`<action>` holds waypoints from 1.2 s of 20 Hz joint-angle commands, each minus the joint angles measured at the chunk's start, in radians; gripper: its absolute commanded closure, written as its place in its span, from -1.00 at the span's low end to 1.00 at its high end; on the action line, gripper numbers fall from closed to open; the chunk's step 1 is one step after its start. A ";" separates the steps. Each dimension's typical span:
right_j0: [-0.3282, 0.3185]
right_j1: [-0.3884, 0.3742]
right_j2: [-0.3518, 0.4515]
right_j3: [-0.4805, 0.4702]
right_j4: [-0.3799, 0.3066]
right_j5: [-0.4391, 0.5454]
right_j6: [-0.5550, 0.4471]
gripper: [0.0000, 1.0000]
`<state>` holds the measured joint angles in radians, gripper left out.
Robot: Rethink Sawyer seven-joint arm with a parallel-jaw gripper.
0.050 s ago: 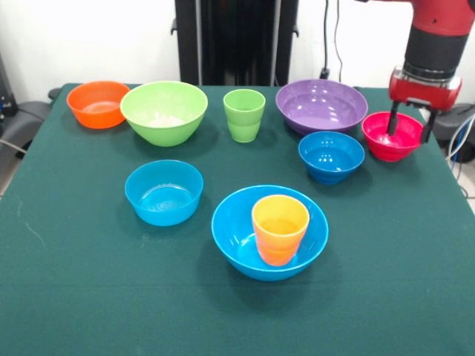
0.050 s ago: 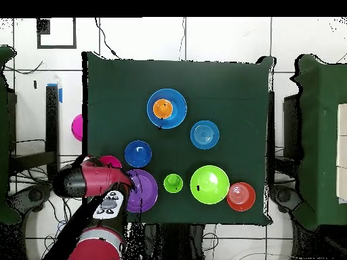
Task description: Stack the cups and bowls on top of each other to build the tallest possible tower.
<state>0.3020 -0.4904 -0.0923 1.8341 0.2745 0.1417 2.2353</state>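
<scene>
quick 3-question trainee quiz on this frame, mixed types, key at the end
1. True or false: the orange cup stands inside the large blue bowl.
2. Which bowl is the claw at? A) purple B) pink-red C) lime green
3. Fill in: the green cup stands between the lime green bowl and the ___ bowl.

Key: 1 true. 2 B, one finger inside the pink-red bowl, one outside its rim. 3 purple.

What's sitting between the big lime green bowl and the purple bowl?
The light green cup stands upright between the lime green bowl and the purple bowl, touching neither. Both views show it.
</scene>
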 commanded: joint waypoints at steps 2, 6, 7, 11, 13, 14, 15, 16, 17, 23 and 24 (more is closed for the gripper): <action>-0.021 0.071 0.036 -0.054 0.019 -0.059 0.148 -1.00; -0.003 0.093 0.039 -0.070 0.038 -0.076 0.168 -1.00; 0.001 0.097 0.042 -0.073 0.044 -0.079 0.174 -1.00; 0.024 0.098 0.044 -0.076 0.066 -0.076 0.196 -1.00; 0.032 0.097 0.044 -0.076 0.074 -0.074 0.201 -1.00; 0.033 0.098 0.044 -0.077 0.076 -0.075 0.200 -1.00; 0.035 0.102 0.043 -0.081 0.077 -0.074 0.198 -1.00; 0.036 0.105 0.042 -0.086 0.079 -0.074 0.195 -1.00; 0.038 0.109 0.041 -0.090 0.080 -0.074 0.192 -1.00; 0.048 0.085 0.034 -0.080 0.093 -0.046 0.186 -1.00; 0.047 0.080 0.035 -0.077 0.094 -0.043 0.184 -1.00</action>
<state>0.3418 -0.4102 -0.1079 1.7903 0.3209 0.1091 2.2359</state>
